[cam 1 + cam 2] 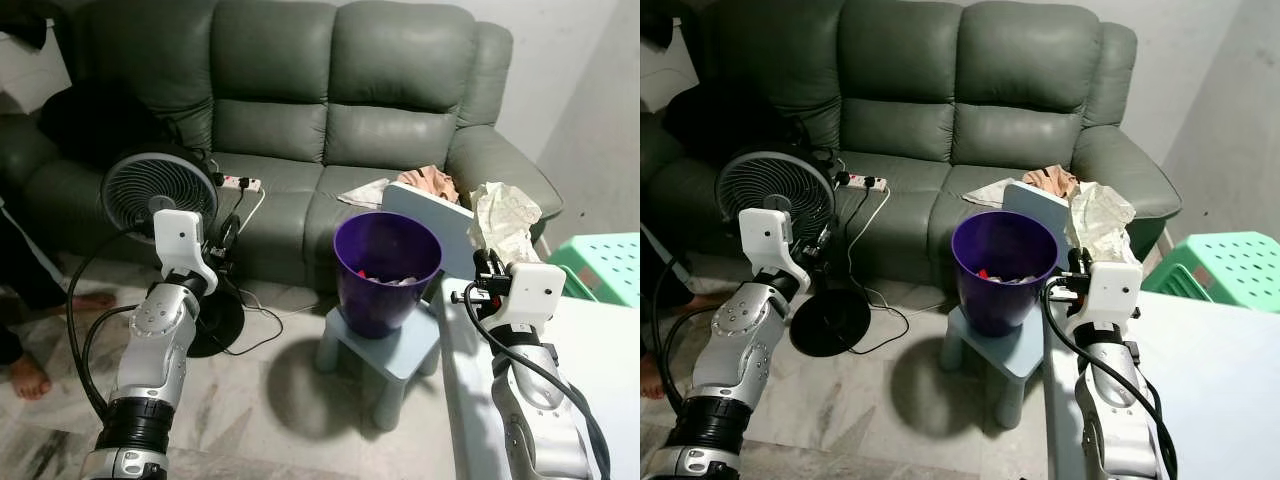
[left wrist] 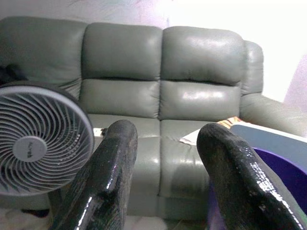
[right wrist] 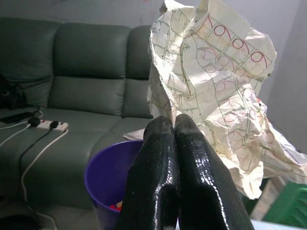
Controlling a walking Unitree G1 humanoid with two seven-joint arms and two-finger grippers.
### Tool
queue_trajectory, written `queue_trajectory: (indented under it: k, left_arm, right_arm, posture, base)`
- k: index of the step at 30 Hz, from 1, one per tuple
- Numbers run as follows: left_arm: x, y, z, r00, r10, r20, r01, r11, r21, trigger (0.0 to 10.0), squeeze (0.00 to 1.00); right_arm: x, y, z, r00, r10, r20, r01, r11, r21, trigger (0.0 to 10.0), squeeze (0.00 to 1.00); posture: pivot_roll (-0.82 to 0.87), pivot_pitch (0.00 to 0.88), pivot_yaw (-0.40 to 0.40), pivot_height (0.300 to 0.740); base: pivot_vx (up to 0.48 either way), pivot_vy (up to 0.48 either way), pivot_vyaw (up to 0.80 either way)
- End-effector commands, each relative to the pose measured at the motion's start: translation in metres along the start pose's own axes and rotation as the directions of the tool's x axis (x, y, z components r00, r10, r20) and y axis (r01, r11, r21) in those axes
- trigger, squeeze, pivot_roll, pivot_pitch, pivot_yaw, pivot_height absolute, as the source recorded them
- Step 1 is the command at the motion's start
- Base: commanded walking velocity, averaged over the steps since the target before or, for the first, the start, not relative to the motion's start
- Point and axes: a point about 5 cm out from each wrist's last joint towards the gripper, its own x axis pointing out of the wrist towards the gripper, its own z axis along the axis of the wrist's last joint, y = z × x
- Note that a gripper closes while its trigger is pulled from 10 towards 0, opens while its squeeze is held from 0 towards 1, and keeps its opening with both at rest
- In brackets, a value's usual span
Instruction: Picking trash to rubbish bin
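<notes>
Step in hand: we judge we are carrying trash to the bin, release not yet made.
Right hand [image 3: 175, 125]: our fingers are pressed together, pinching the crumpled paper [image 3: 216, 81], raised just to the right of the purple bin [image 1: 386, 272].
Crumpled paper: a printed, creased sheet standing above our fingertips, beside the bin's rim and not yet over its mouth.
Purple bin: upright on a small blue stool [image 1: 385, 355] in front of the green sofa [image 1: 330, 120]; some scraps already lie inside.
Left hand [image 2: 165, 158]: fingers spread, gripping nothing, held left of the bin near the fan [image 1: 160, 190].
Next move: we think the paper must travel leftward over the bin's opening before our fingers part.
White table [image 1: 610, 350]: right of the bin, under our right arm.
</notes>
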Motion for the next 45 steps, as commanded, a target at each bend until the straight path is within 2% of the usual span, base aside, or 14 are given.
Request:
queue_trajectory:
  k: [1, 18, 45]
  left_arm:
    - [0.0026, -0.0049, 0.0031, 1.000, -0.017, 0.006, 0.017, 1.000, -0.002, 10.0, 0.00]
    - [0.0038, -0.0067, 0.0025, 1.000, -0.011, -0.002, 0.011, 1.000, 0.011, 10.0, 0.00]
    - [0.0018, -0.0087, 0.0031, 1.000, 0.004, 0.028, -0.005, 0.999, 0.035, 10.0, 0.00]
  right_arm:
    - [-0.0006, -0.0046, 0.0038, 1.000, -0.007, 0.015, 0.007, 1.000, -0.006, 10.0, 0.00]
    - [-0.0012, -0.0038, 0.0033, 1.000, -0.003, 0.015, 0.003, 1.000, -0.004, 10.0, 0.00]
    - [-0.0008, -0.0038, 0.0036, 1.000, 0.008, 0.015, -0.008, 1.000, 0.000, 10.0, 0.00]
  posture:
    - [-0.05, 0.000, -0.034, 0.740]
    - [-0.05, 0.000, -0.033, 0.740]
    - [-0.05, 0.000, -0.037, 0.740]
  base:
    - [0.364, 0.000, 0.00]
    - [0.359, 0.000, 0.00]
    - [0.000, 0.000, 0.00]
